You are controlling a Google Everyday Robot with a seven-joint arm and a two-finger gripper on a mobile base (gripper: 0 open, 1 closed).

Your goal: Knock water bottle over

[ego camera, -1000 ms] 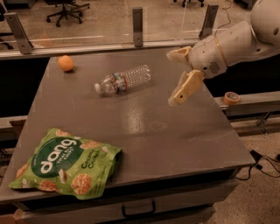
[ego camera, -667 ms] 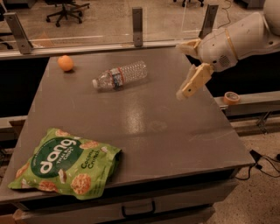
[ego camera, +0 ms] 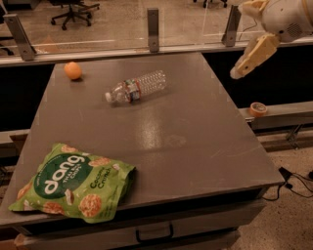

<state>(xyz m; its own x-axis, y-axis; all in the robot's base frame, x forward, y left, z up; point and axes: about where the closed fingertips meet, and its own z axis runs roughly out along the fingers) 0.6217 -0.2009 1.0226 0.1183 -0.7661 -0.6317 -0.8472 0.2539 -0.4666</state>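
Grey and faintly glossy, the bench (ego camera: 195, 146) fills most of the view, its flat top catching a soft patch of light near the middle. On its rear half, a little left of centre, the water bottle (ego camera: 137, 87) lies on its side. Its white cap points left toward the near side and its clear ribbed base points right toward the far edge. The white-and-red label band wraps its middle, and nothing touches it.

Left of the bottle, near the far left corner, sits a small orange ball (ego camera: 73, 71). At the near left corner lies a green snack bag (ego camera: 73, 183) printed "dang", well apart from the bottle. A drawer handle (ego camera: 154, 233) shows on the front of the bench.

Off the bench's right rear corner, the pincer (ego camera: 239, 39) hangs in the air above the level of the top. Its cream fingers (ego camera: 254, 52) are spread and grip nothing, well apart from the bottle.

Behind the bench runs a low glass barrier on metal posts (ego camera: 153, 29), with an office chair (ego camera: 73, 10) on the pale floor beyond. To the right, a roll of tape (ego camera: 257, 109) rests on a lower ledge, and dark cables (ego camera: 288, 178) trail on the speckled floor.
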